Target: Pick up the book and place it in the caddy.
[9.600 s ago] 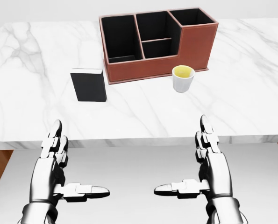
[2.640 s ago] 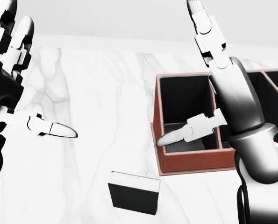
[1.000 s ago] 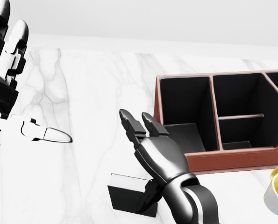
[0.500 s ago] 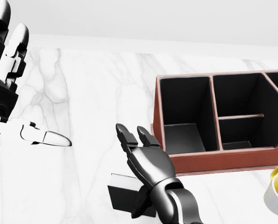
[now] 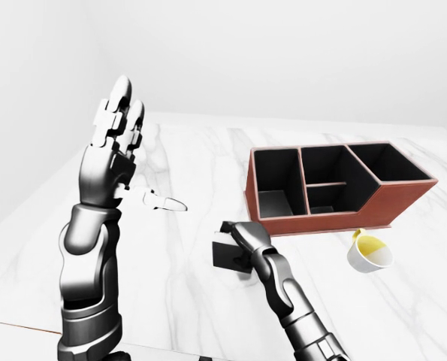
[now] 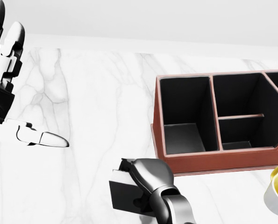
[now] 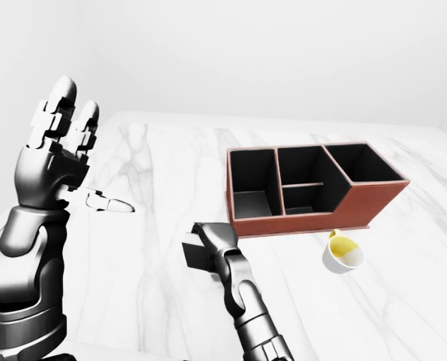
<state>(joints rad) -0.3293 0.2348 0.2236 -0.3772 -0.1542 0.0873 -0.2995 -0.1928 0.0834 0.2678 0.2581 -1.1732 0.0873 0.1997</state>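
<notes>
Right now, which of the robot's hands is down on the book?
The right hand. It is low on the marble table, over the black book, while the left hand is raised high with its fingers spread, touching nothing.

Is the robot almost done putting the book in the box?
Not yet. Reaching is done: the right hand has closed over the black book, which looks to be on the marble table. Lifting it and setting it into the brown caddy is left. The left hand is raised, open and empty.
</notes>
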